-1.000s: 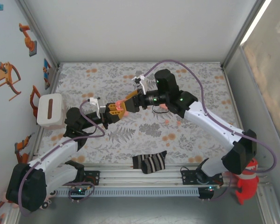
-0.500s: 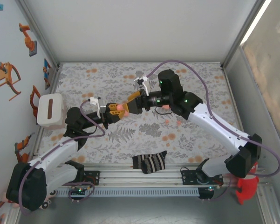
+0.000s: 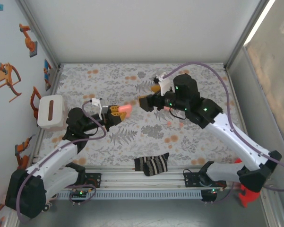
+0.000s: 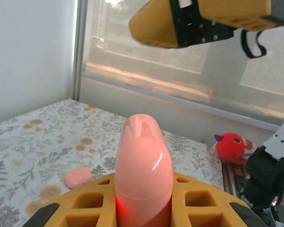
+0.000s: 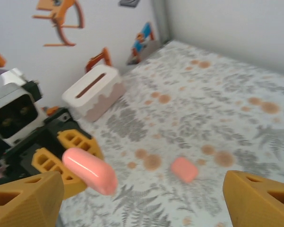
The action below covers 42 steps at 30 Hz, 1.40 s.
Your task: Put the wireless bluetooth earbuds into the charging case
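Top external, against the frame half a second before: right gripper [image 3: 149,95] drawn back from the left gripper [image 3: 116,111], fingers spread wide on nothing. Left gripper clamped on the pink charging case [image 3: 125,109], raised over the floral cloth [image 3: 104,78]. Case base buried between yellow pads [image 4: 82,205] at the left wrist; lid state unreadable. Second pink case [image 5: 184,169] flat on the cloth. Tissue box [image 3: 49,111], striped sock [image 3: 152,164], red toy [image 4: 231,144] well apart.

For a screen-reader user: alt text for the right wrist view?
The left gripper clamps a salmon-pink rounded plastic case, lower left. A second matching case lies on the floral cloth; the open right gripper frames the bottom corners.
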Each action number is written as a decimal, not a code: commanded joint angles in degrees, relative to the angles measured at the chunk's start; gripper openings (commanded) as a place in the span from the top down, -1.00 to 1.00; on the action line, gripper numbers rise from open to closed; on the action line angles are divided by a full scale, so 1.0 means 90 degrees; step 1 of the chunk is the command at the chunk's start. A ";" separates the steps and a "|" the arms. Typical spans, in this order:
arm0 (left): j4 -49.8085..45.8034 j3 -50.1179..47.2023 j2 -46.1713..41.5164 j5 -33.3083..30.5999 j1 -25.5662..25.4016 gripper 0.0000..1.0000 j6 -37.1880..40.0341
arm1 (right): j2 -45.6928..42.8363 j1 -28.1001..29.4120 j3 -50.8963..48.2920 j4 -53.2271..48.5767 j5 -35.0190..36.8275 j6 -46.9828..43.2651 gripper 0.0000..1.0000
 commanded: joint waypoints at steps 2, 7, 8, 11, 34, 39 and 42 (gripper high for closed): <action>-0.1568 0.0380 -0.0353 -0.0410 0.0016 1.00 0.0094 | -0.0446 0.0034 -0.0391 -0.0123 0.2239 -0.0301 -0.89; -0.2526 0.0398 -0.0683 -0.0795 0.0006 1.00 -0.0073 | -0.0578 0.0028 -0.0444 -0.0419 0.3051 -0.0261 -0.95; -0.2758 0.0407 -0.0763 -0.0904 0.0010 1.00 -0.0161 | -0.0588 0.0029 -0.0445 -0.0469 0.3137 -0.0225 -0.95; -0.3314 0.0399 -0.0962 -0.1100 0.0007 1.00 -0.0413 | -0.0607 0.0018 -0.0498 -0.0525 0.3339 -0.0108 -0.98; -0.5658 -0.0077 -0.1080 -0.2264 -0.0077 1.00 -0.2315 | -0.0573 0.0024 -0.0857 -0.0602 0.3872 0.0057 -0.99; -0.5042 -0.0079 -0.0298 -0.2184 -0.0073 0.94 -0.2569 | -0.0552 0.0025 -0.0873 -0.0602 0.3874 0.0066 -0.99; -0.4648 0.0137 0.0475 -0.2118 -0.0090 0.94 -0.2609 | -0.0547 0.0020 -0.0895 -0.0602 0.3862 0.0085 -0.99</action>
